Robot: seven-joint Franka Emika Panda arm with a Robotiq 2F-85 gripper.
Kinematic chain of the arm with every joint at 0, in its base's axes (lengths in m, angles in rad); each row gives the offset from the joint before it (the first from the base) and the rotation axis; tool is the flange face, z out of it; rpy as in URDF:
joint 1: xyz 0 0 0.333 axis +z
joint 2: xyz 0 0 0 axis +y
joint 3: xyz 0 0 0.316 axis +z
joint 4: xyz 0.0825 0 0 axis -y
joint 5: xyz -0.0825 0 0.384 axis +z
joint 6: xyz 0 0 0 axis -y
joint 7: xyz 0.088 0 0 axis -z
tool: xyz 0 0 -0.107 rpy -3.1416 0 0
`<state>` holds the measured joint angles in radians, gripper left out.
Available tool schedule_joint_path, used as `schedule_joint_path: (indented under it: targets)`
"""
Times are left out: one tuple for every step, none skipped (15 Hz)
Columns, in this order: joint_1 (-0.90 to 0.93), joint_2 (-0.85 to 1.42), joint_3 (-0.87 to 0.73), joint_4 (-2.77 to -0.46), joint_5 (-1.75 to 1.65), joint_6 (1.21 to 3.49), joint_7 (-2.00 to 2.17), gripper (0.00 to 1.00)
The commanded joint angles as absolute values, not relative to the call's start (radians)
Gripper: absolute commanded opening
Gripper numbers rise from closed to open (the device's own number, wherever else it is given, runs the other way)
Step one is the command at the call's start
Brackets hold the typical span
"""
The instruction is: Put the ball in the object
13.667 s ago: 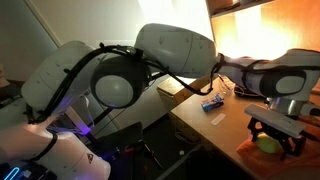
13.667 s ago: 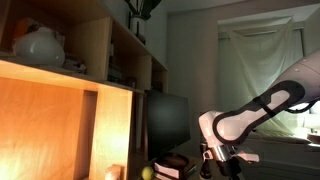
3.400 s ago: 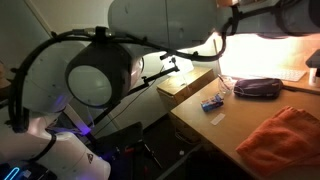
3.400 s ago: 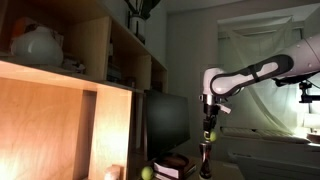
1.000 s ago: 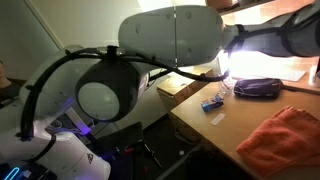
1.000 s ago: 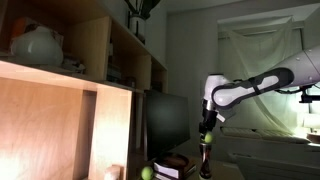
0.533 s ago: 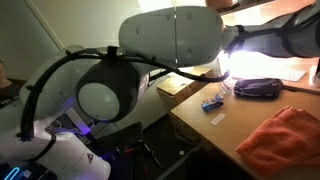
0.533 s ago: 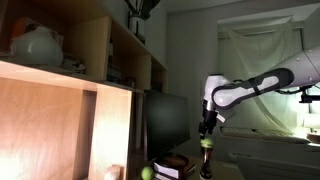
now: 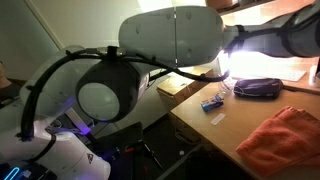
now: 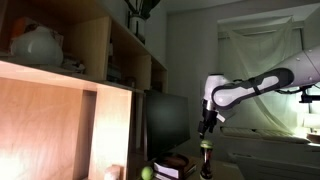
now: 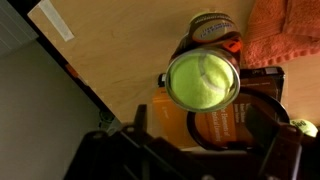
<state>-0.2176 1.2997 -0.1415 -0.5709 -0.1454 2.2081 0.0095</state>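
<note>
In the wrist view the yellow-green ball (image 11: 203, 80) sits in the round mouth of a dark upright container (image 11: 232, 62), seen from above. My gripper (image 11: 205, 132) is open, its two dark fingers spread wide to either side, just above the ball and not touching it. In an exterior view the gripper (image 10: 207, 124) hangs over the tall dark container (image 10: 206, 163), with the ball (image 10: 206, 146) dimly seen at its top. In an exterior view the gripper and the ball are out of the frame.
An orange book (image 11: 215, 125) lies beside the container, and the orange-red cloth (image 11: 290, 28) (image 9: 285, 140) lies beside it. A second yellow-green ball (image 10: 147, 172) rests near stacked books. A black case (image 9: 258, 88) and a blue item (image 9: 212, 102) lie on the desk.
The ball has sunk slightly below the fingers onto the container's mouth. The arm has moved up and sideways.
</note>
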Motion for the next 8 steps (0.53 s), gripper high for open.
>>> schedule_joint_path:
  targets:
    - [-0.211,1.314,-0.156,-0.536,-0.153,2.186,0.03,1.0]
    - [-0.211,1.313,-0.154,-0.536,-0.153,2.186,0.026,1.0]
    - [-0.212,1.313,-0.154,-0.536,-0.152,2.187,0.026,1.0]
    - [-0.211,1.313,-0.154,-0.537,-0.152,2.186,0.026,1.0]
    - [-0.212,1.312,-0.153,-0.538,-0.152,2.187,0.023,1.0]
    - [-0.212,1.311,-0.15,-0.54,-0.15,2.186,0.019,1.0]
    - [-0.217,1.3,-0.142,-0.571,-0.145,2.208,0.009,1.0]
    - [-0.217,1.3,-0.142,-0.571,-0.145,2.208,0.009,1.0]
